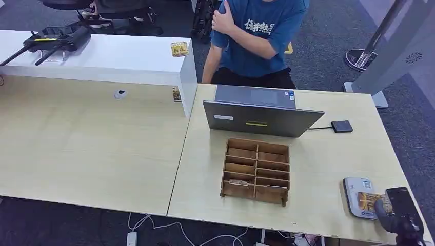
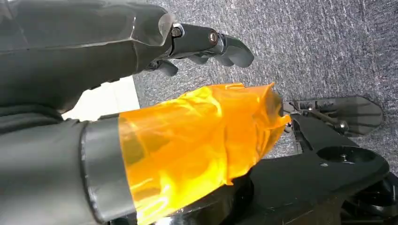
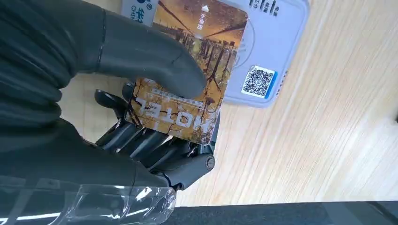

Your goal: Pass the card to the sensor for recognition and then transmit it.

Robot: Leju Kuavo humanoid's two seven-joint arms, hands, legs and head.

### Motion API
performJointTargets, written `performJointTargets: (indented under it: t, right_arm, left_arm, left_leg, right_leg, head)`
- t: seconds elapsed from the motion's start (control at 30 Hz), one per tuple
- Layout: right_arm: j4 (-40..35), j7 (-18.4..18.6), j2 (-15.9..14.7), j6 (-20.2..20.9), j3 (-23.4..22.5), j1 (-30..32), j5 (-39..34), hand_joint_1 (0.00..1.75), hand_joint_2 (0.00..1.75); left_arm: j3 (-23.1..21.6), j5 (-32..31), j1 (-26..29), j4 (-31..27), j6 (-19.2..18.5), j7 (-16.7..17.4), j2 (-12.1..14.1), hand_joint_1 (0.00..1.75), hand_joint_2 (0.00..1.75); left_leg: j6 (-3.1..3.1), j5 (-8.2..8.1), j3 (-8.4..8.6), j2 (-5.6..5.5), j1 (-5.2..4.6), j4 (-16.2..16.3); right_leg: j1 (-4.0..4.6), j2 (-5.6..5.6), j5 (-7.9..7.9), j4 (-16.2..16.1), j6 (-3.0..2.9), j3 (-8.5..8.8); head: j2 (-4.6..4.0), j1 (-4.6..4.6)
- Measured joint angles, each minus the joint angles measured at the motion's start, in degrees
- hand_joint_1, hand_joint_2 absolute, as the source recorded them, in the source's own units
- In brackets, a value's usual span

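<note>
A brown card (image 3: 187,79) printed "HOTEL" is pinched between the thick grey thumb and the dark fingers (image 3: 155,140) of my right hand (image 3: 84,103). The card's far end lies over the white sensor pad (image 3: 274,42), which carries a QR code. In the head view the right hand (image 1: 397,218) is at the table's front right corner, holding the card (image 1: 370,201) on the sensor (image 1: 355,187). My left hand (image 2: 117,70) hangs over grey carpet with nothing in it. Its thumb is wrapped in orange tape and its fingers (image 2: 220,44) are apart from the thumb.
A wooden slotted organizer (image 1: 256,170) stands mid-table with a laptop (image 1: 261,120) behind it and a small black box (image 1: 342,126) to its right. A person in a blue shirt (image 1: 256,36) sits beyond the laptop. Another card (image 1: 179,49) lies on the white shelf (image 1: 128,56).
</note>
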Motion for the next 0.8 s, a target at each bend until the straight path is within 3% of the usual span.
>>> performJointTargets:
  t: [0.53, 0.8]
  right_arm:
    - [2.62, 3.47, -0.59, 2.51, 3.21, -4.41, 4.30, 1.75, 1.75]
    - [0.15, -0.85, -0.83, 0.85, 3.41, -3.36, 0.87, 1.75, 1.75]
  left_arm:
    - [0.28, -0.50, -0.18, 0.00, -0.92, 0.11, 0.00, 0.00, 0.00]
    - [0.55, -0.20, -0.17, 0.00, -1.09, -0.66, 0.00, 0.00, 0.00]
  left_leg:
    - [0.00, 0.00, 0.10, 0.05, 0.00, 0.01]
    - [0.00, 0.00, 0.10, 0.04, 0.00, 0.01]
  right_leg:
    - [0.00, 0.09, 0.02, 0.00, -0.01, 0.07]
    - [0.00, 0.07, 0.02, 0.00, 0.00, 0.08]
  head:
    - [0.00, 0.04]
    - [0.00, 0.02]
